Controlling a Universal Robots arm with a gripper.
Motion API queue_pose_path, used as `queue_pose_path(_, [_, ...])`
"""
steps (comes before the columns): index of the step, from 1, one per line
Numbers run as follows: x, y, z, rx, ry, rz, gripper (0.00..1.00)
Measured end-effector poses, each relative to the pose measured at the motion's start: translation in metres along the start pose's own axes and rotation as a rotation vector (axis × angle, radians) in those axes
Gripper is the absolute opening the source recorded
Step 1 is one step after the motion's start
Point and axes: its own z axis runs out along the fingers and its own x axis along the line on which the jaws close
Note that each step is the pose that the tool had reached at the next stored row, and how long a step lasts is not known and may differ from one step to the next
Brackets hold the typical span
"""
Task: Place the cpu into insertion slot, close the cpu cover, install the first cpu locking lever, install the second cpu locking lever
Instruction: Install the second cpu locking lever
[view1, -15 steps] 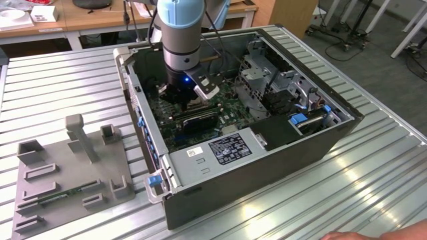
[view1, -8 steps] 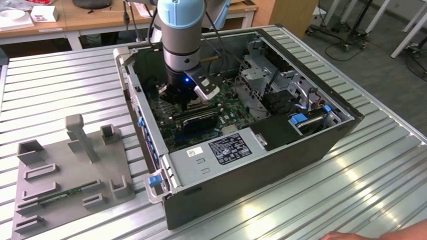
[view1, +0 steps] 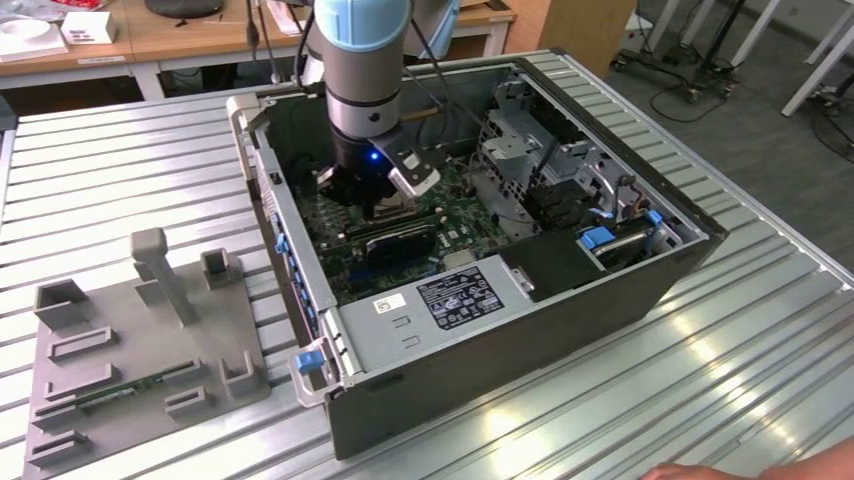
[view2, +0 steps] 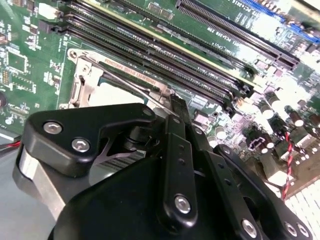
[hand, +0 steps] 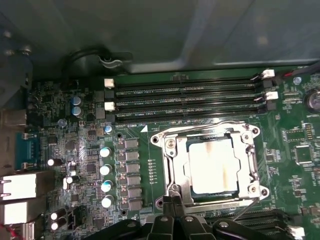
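The cpu (hand: 212, 167) lies flat in the insertion slot (hand: 159, 139) on the green board, its silver top stained. The cpu cover (hand: 172, 161) is down around it, framing the chip through its cut-out. In the second wrist view the cpu (view2: 117, 95) and the cpu cover (view2: 82, 85) sit just beyond the black fingers. My gripper (hand: 174, 202) is shut, its tips at the socket's edge. A thin wire lever (view2: 132, 80) runs across the cover and ends close to the gripper (view2: 176, 102). Another wire lever (hand: 245, 207) slants off one corner. In the exterior view the gripper (view1: 378, 205) reaches down inside the open case.
Long black memory slots (hand: 190, 100) run beside the socket, and a row of capacitors (hand: 105, 170) stands on its other side. The grey drive cage (view1: 521, 150) and power supply (view1: 441, 300) crowd the case. A grey fixture (view1: 134, 340) lies at the exterior view's left. A hand (view1: 747, 470) shows at the bottom edge.
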Motion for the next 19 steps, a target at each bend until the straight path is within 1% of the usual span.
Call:
queue_pose_path(13, [-0.0024, 0.0043, -0.0305, -0.0002, -0.0001, 0.0, 0.11])
queue_pose_path(16, [-0.0026, 0.0049, -0.0343, -0.0001, 0.0, 0.0, 0.11])
queue_pose_path(19, [-0.0027, 0.0051, -0.0356, -0.0004, -0.0002, 0.0, 0.11])
